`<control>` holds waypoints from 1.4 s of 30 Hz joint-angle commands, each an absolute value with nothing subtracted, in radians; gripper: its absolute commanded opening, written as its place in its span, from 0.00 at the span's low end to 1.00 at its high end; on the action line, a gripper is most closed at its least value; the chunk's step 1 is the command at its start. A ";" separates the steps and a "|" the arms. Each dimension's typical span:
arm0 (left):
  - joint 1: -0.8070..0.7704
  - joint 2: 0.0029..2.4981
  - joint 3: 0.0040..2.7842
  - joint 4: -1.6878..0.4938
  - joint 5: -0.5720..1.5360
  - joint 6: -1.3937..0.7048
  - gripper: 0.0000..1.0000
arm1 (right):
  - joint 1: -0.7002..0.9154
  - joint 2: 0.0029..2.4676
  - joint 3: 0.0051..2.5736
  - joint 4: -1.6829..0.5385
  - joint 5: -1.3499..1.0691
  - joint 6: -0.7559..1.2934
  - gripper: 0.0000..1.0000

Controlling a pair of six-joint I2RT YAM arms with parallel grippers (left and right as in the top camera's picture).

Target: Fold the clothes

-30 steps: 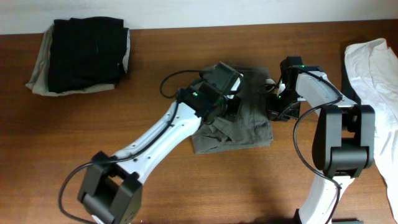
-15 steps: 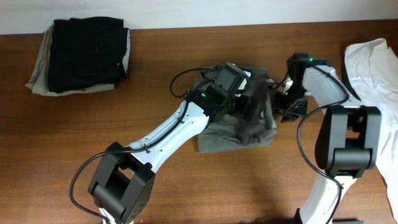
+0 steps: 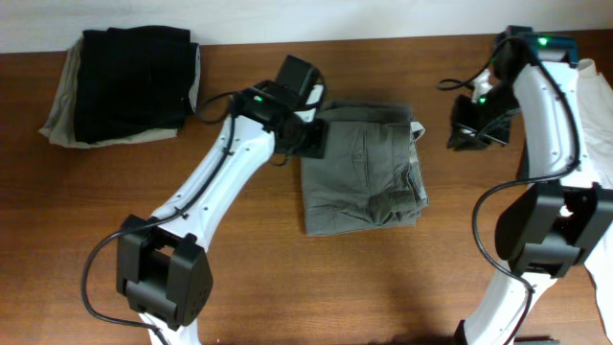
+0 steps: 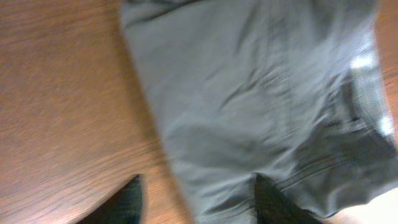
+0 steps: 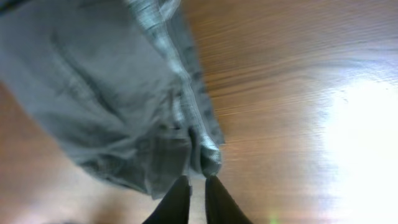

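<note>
**Grey-olive shorts [image 3: 364, 177] laid folded at mid-table, held by neither arm**

A black-on-beige stack [image 3: 124, 86] is seen far left. The left gripper [image 3: 305, 142], jaws spread wide and empty, is poised at the shorts' upper-left corner and is judged the nearer tool. The shorts are laid almost square (waistband edge at the top). The right gripper [image 3: 474, 129], fingers nearly closed on nothing, is held apart on the right, near a white garment [image 3: 589, 105].

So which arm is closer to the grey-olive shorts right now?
Left. The left fingers hang over the shorts' left edge; the right fingers are apart from them, above bare table beyond their right edge.
</note>
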State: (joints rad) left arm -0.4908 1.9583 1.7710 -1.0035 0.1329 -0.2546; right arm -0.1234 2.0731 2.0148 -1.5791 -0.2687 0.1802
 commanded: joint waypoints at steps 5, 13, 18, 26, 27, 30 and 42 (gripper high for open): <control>-0.501 2.049 1.771 -1.034 0.164 -0.226 0.19 | 0.074 2.058 1.902 -1.582 -0.309 0.109 0.04; -0.505 2.181 1.771 -1.015 0.206 -0.211 0.11 | 0.109 2.058 1.626 -1.414 -0.296 0.139 0.04; -0.494 2.228 1.771 -1.000 0.180 -0.211 0.11 | 0.095 2.058 1.414 -1.262 -0.218 0.234 0.04; -0.439 2.227 1.774 -1.057 0.074 -0.207 0.07 | 0.018 2.052 1.391 -1.296 -0.074 0.289 0.04; -0.430 2.224 1.780 -1.066 0.074 -0.207 0.04 | 0.014 2.047 1.412 -1.311 -0.074 0.289 0.04; -0.420 2.193 1.811 -1.092 0.074 -0.207 0.01 | 0.013 2.026 1.507 -1.373 -0.074 0.289 0.04; -0.535 2.121 1.843 -1.120 0.317 -0.147 0.01 | 0.013 2.020 1.831 -1.203 -0.193 0.291 0.29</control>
